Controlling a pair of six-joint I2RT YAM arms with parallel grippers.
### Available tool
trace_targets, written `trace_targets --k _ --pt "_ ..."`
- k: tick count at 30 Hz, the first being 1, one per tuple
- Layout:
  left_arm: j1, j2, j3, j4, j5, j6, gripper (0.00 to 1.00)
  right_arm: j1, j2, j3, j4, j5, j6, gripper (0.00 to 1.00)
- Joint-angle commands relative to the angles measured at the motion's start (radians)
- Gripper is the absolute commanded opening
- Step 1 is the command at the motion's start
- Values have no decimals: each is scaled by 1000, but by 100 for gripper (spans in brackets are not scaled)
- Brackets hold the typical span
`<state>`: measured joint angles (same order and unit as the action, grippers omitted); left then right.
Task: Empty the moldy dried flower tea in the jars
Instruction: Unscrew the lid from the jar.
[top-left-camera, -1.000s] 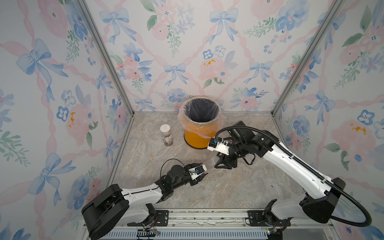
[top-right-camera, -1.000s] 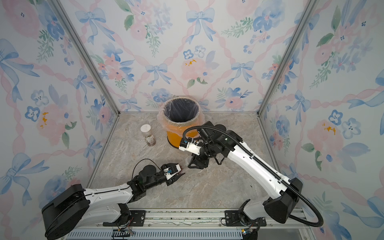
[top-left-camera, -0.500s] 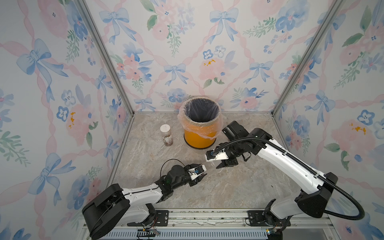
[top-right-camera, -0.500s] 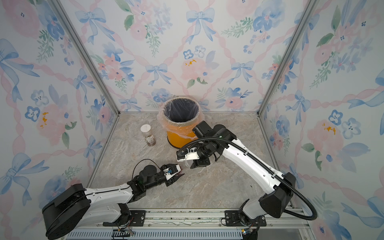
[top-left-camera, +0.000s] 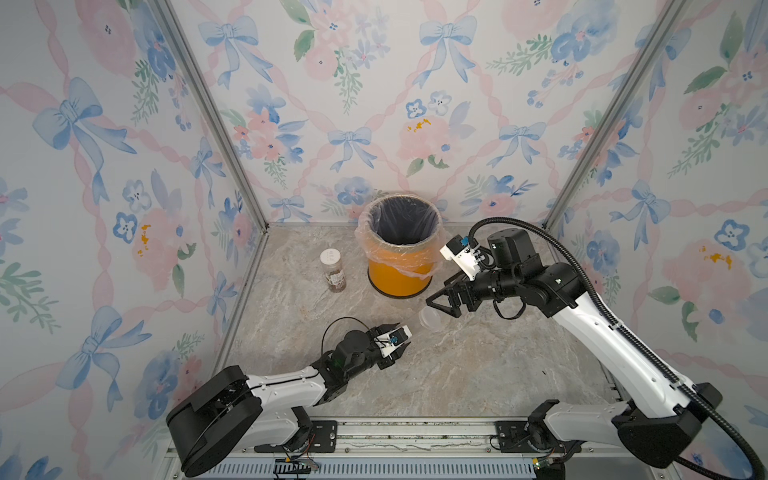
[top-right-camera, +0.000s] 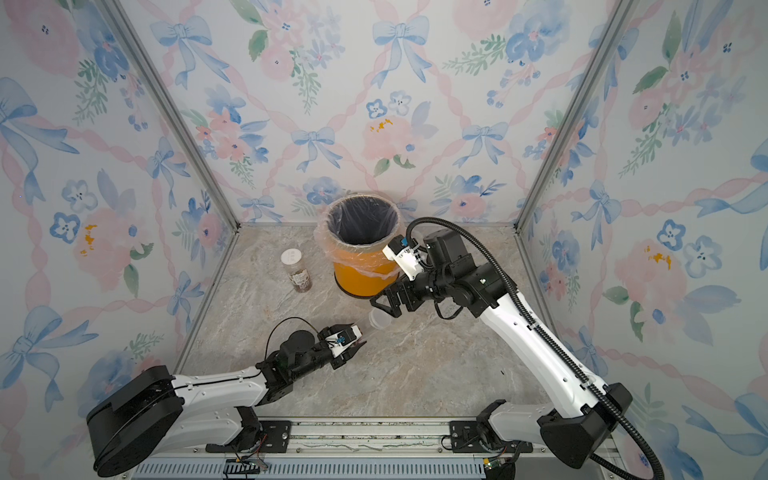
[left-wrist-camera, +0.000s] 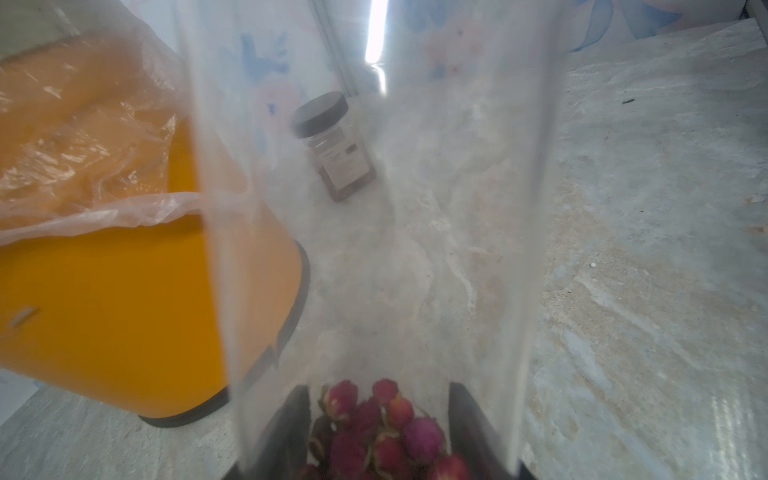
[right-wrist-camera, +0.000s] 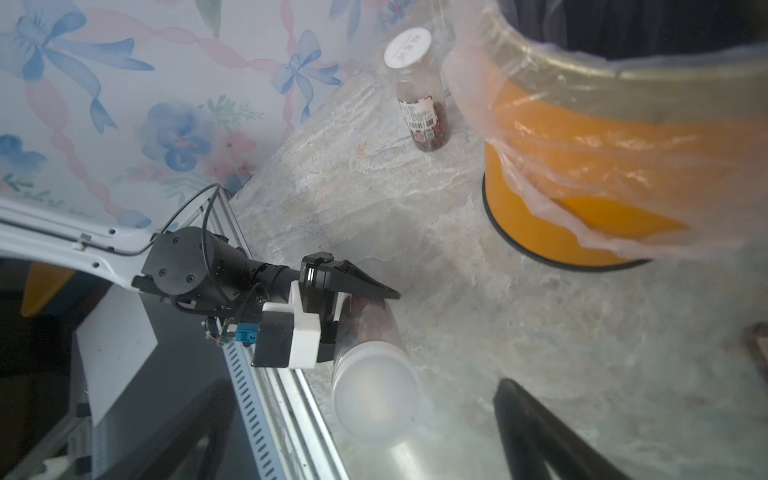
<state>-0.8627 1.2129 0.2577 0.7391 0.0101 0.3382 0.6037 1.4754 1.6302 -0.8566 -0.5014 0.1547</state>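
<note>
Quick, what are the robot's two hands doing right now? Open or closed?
Left hand: closed, holding the tall slim jar.
Right hand: open, holding nothing.

Label print on the white-lidded jar (right-wrist-camera: 422, 112) and black-lidded jar (left-wrist-camera: 343, 160) is unreadable.

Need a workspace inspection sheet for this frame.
Surface: marbled tabletop, no spill seen.
Job's things: slim jar held lying down, lid on, rosebuds inside; white-lid jar upright beside orange bin; black-lid jar upright, left wrist view only.
Clutter: nothing seen.
Hands: left hand shut on slim jar; right hand open near the lid.
Cables: black conduit arcs over right arm; thin cable loop behind left hand.
Surroundings: floral walls, metal corner posts.
</note>
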Motion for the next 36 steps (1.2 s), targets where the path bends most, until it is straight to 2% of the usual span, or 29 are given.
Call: trace_targets --k 1,7,14,21,24,27,30,36 --pt "-2 17 33 36 -11 12 51 14 64 17 -146 71 230 100" --pt "-3 19 40 36 -3 9 51 49 97 5 -166 111 204 97" --pt "-3 11 34 36 -7 12 51 89 159 40 -226 105 163 88" --pt "-2 6 30 36 -5 13 51 111 200 66 -251 106 131 68" --pt "-2 3 27 36 13 15 52 113 205 73 -244 90 92 55" --pt "-3 -7 23 36 64 20 52 117 201 67 -215 57 -6 52" --pt "-2 -15 21 36 118 24 52 124 189 54 -201 39 -178 48" --pt "-3 -24 17 36 187 18 53 149 139 24 -220 -3 -648 48"
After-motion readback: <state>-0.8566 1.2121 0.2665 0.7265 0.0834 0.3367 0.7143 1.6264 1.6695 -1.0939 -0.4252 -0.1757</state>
